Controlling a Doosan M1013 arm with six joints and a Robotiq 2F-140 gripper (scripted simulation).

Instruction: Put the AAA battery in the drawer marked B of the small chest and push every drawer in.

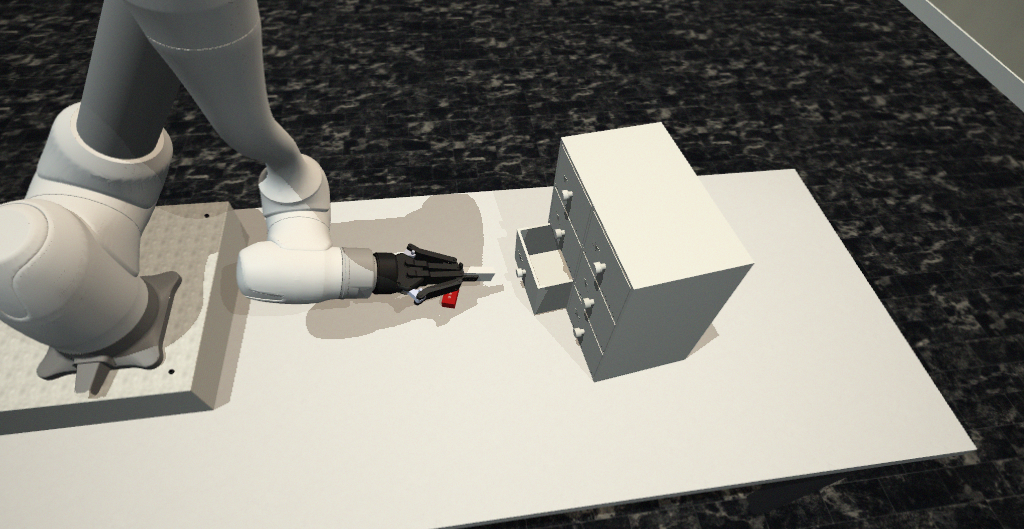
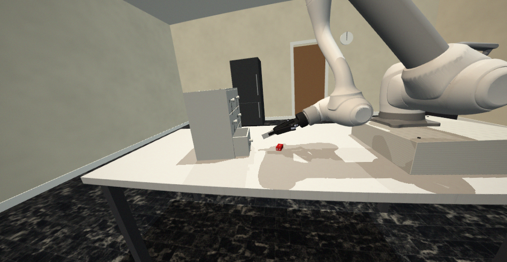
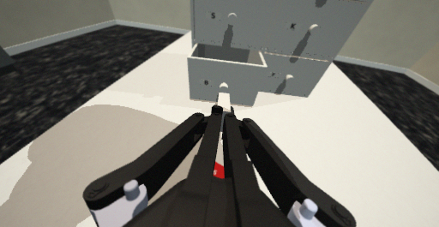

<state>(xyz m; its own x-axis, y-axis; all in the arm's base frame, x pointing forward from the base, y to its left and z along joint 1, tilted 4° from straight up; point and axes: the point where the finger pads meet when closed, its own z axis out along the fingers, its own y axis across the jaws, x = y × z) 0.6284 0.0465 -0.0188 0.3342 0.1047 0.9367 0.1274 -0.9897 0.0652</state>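
The claw [image 1: 478,276] [image 2: 268,134] [image 3: 223,101] points forward, tilted downward, closed.
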